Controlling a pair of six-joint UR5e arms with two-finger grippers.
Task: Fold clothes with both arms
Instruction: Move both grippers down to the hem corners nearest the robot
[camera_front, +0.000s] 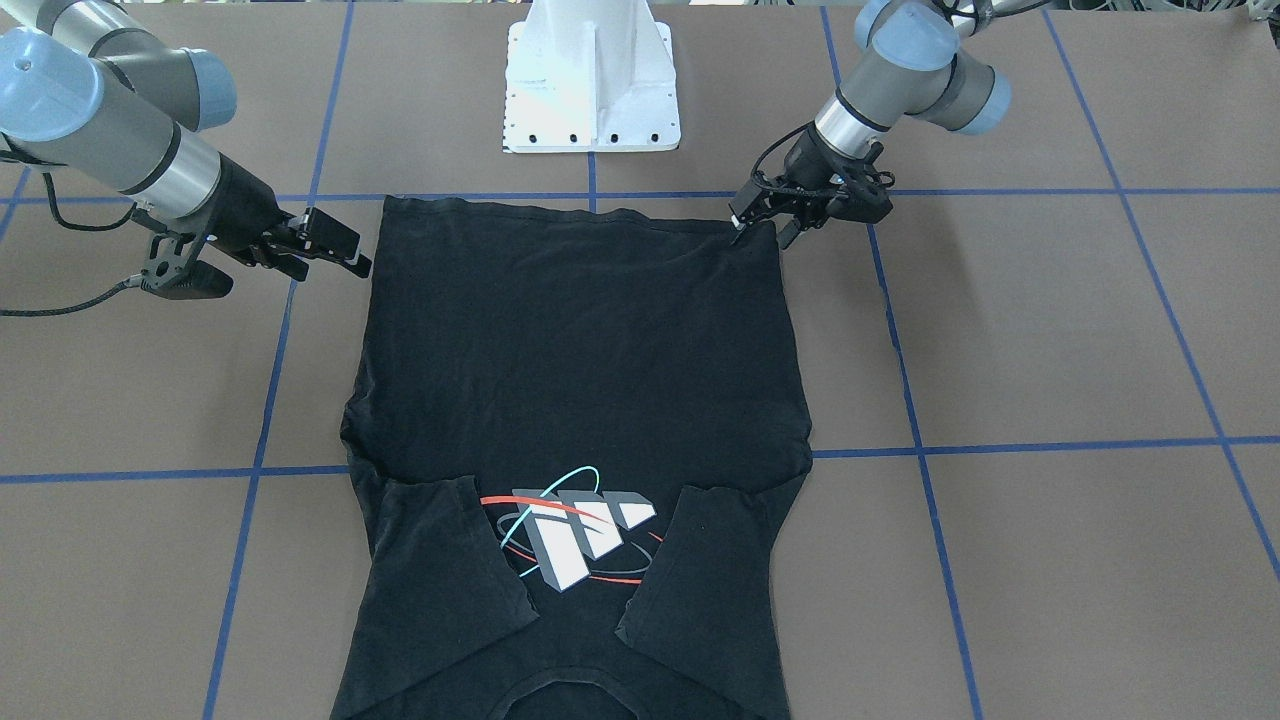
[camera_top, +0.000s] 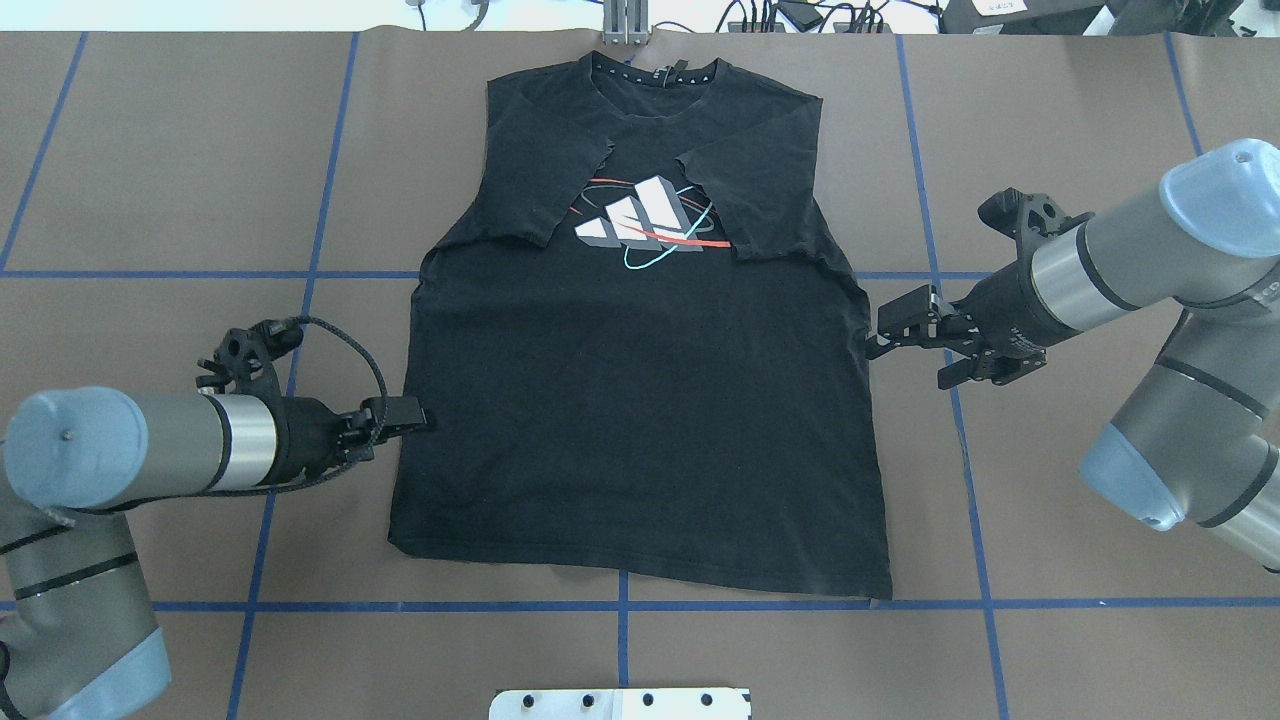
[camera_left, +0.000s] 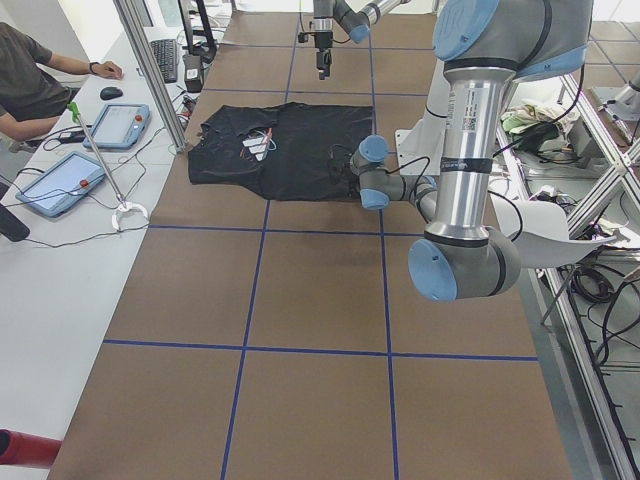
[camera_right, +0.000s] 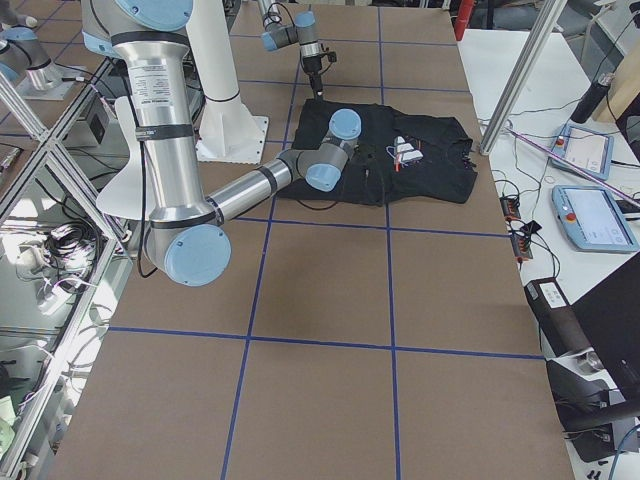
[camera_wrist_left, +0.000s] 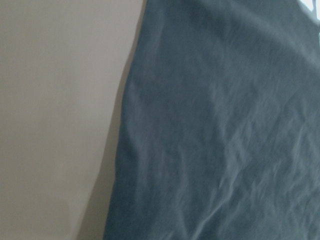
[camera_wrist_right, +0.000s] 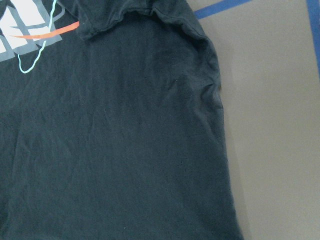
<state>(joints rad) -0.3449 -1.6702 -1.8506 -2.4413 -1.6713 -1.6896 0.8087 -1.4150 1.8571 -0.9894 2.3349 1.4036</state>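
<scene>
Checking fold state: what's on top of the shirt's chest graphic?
Both sleeves fold inward onto the T-shirt, overlapping the graphic's outer edges; its centre shows. Anything beneath them is hidden.

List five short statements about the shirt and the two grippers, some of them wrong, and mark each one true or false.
1. The T-shirt lies with its graphic facing up. True.
2. Both sleeves are spread out to the sides. False: both are folded in over the chest, flanking the graphic.
3. The collar points toward the robot's base. False: the hem is nearest the base and the collar is at the far end.
4. The left gripper and the right gripper are at opposite side edges of the shirt. True.
5. The right gripper holds up a corner of the shirt. False: its fingers are open beside the edge, and the shirt lies flat.
</scene>
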